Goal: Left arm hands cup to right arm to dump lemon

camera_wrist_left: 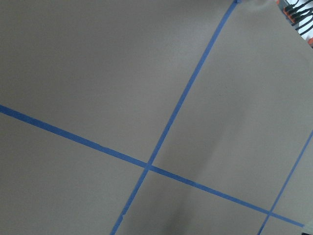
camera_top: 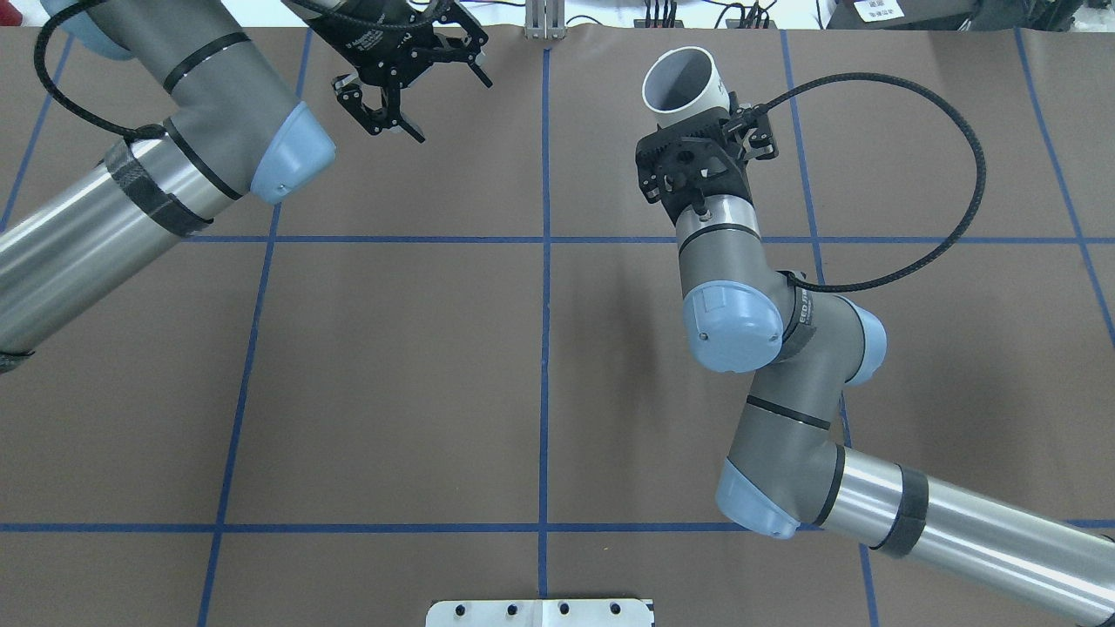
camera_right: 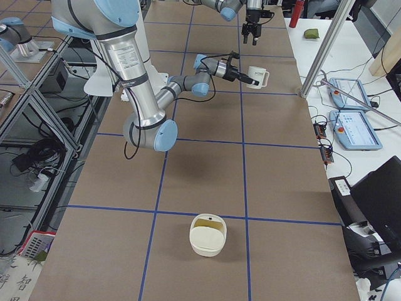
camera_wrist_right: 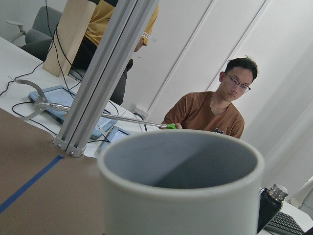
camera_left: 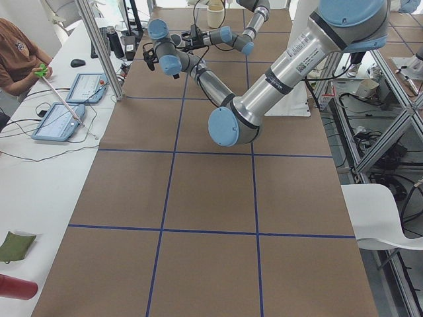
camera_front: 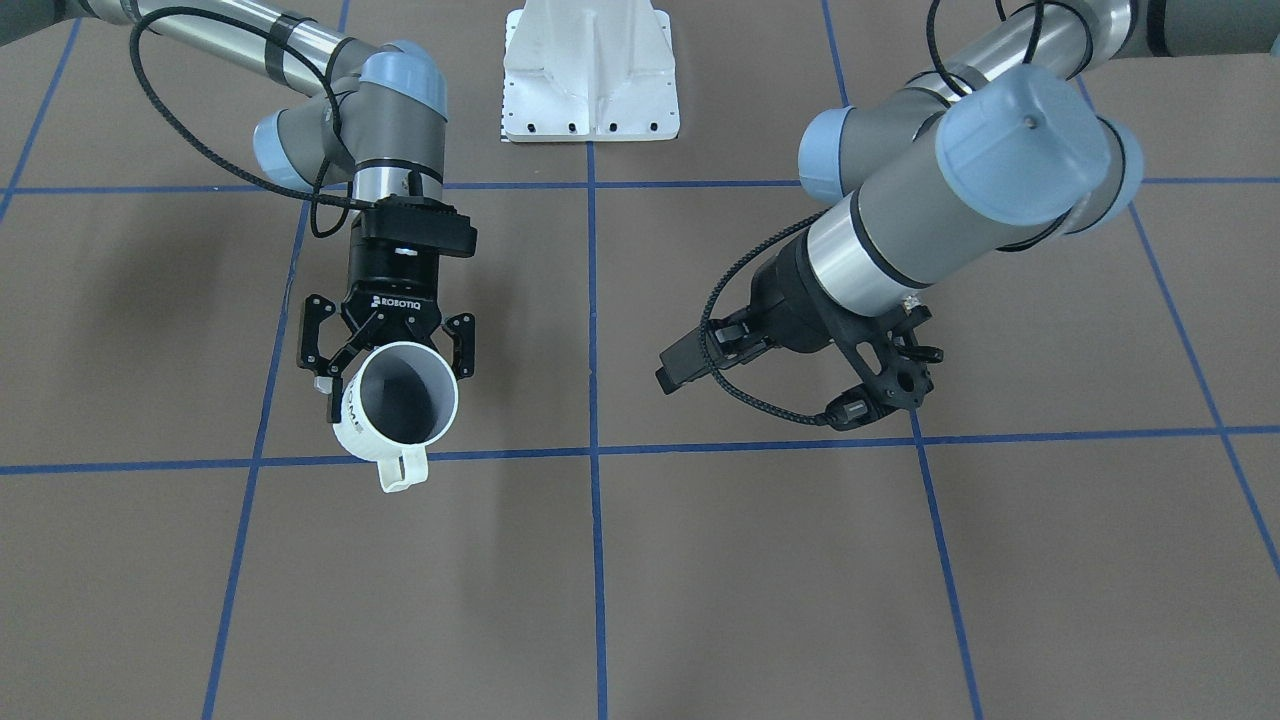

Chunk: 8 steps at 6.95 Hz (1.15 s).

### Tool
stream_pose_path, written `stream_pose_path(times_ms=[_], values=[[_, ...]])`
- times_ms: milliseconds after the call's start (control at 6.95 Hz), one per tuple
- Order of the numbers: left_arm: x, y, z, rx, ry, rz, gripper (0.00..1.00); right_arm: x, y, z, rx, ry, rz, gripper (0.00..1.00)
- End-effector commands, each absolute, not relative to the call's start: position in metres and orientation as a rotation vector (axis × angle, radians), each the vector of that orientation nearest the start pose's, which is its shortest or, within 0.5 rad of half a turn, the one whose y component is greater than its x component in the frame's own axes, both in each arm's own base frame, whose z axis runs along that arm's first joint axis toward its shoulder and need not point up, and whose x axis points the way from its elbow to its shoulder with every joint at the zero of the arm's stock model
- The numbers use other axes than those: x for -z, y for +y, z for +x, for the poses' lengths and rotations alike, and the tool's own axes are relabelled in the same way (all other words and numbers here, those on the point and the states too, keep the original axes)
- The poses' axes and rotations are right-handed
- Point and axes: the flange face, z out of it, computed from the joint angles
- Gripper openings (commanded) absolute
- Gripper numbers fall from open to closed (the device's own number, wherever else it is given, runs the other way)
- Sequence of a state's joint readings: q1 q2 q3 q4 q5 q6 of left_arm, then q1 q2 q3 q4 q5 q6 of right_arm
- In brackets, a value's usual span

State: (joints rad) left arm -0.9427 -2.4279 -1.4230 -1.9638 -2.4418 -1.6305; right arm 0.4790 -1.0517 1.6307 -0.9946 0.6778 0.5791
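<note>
Brown table [camera_top: 392, 374] | right gripper [camera_front: 398, 365] pinching cup [camera_front: 400, 405], overhead 1 o'clock | left gripper [camera_top: 444, 104] spread | likely stiff, slick ceramic; grip wall

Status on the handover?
Right gripper shut on cup, held above table. Left gripper open, empty, well apart. Lemon not visible in any view.
</note>
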Motion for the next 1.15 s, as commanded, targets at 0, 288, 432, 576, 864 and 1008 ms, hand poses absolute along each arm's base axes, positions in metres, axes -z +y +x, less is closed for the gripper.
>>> stream_pose_path(times_ms=[0, 288, 432, 576, 864, 1008], values=[[-0.096, -0.598, 0.404, 0.326, 1.279, -0.261, 1.00, -0.227, -0.470, -0.488, -0.054, -0.221, 1.287, 0.20], [-0.094, -0.600, 0.411, 0.314, 1.290, -0.252, 1.00, -0.222, -0.458, -0.500, -0.046, -0.202, 1.298, 0.20], [-0.084, -0.606, 0.413, 0.314, 1.315, -0.202, 1.00, -0.223, -0.454, -0.504, -0.043, -0.198, 1.301, 0.20], [-0.076, -0.613, 0.417, 0.316, 1.314, -0.201, 1.00, -0.225, -0.450, -0.509, -0.040, -0.191, 1.304, 0.20], [-0.069, -0.615, 0.423, 0.313, 1.314, -0.204, 1.00, -0.223, -0.445, -0.512, -0.039, -0.192, 1.309, 0.20], [-0.067, -0.616, 0.436, 0.305, 1.308, -0.213, 1.00, -0.219, -0.445, -0.513, -0.042, -0.199, 1.311, 0.20]])
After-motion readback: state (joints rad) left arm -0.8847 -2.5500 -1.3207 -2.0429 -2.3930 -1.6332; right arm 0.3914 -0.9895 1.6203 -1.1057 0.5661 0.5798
